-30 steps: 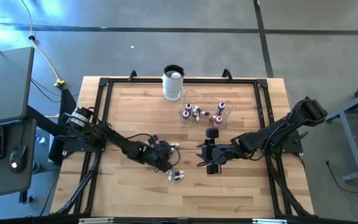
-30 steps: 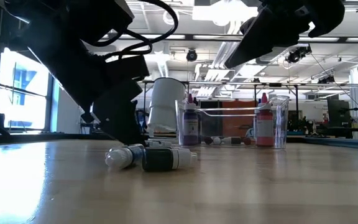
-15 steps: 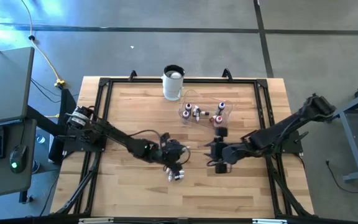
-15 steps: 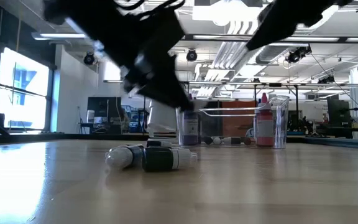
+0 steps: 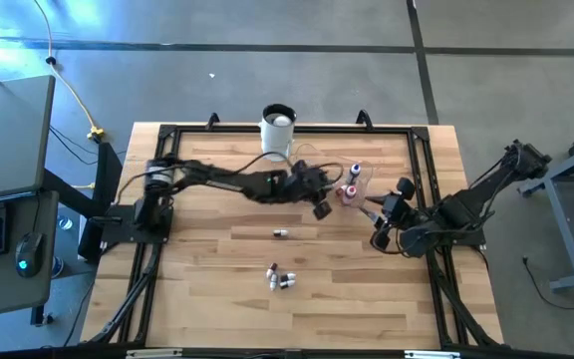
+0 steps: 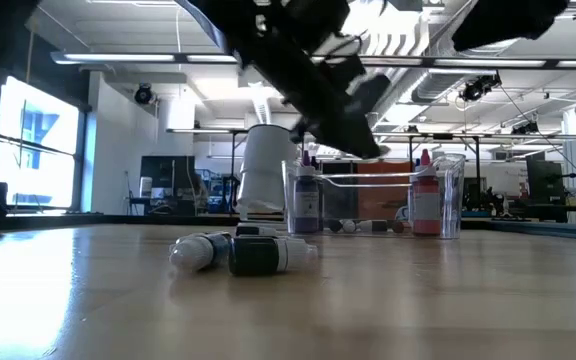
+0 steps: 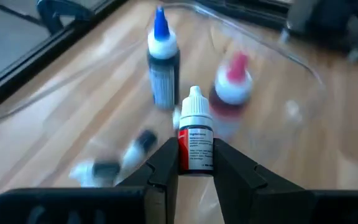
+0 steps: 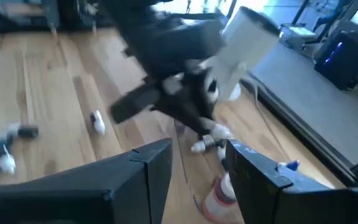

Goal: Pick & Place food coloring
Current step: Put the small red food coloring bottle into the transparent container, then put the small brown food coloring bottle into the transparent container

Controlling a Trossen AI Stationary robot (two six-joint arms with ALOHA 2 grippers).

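My left gripper (image 5: pixel 319 204) hangs above the near rim of the clear bowl (image 5: pixel 312 165), shut on a tiny white-capped food coloring bottle (image 7: pixel 195 140). Inside the bowl stand a blue-tipped bottle (image 7: pixel 163 62) and a red one (image 7: pixel 230 87), with others lying beside them. A few more bottles (image 5: pixel 282 280) lie on their sides on the wood, and a single one (image 5: pixel 280 233) lies farther in. The low view shows two of the lying bottles (image 6: pixel 243 253) in front. My right gripper (image 5: pixel 382 227) is open near the table's right side, touching nothing. My left gripper pinches the bottle by its labelled body (image 7: pixel 196 149) between the two fingers. The white cap (image 7: pixel 194 109) sticks out past the fingertips. The bottle is lifted clear, above the bowl.
A tall white cup (image 5: pixel 278 133) stands by the far edge, just left of the bowl. A black frame (image 5: pixel 167 140) borders the wooden table. Bare wood lies between the loose bottles and the right gripper.
My left gripper has risen from beside the lying bottles and swung toward the far edge, ending over the bowl with a bottle in its fingers. My right gripper has drawn back from the table's middle toward the right edge.
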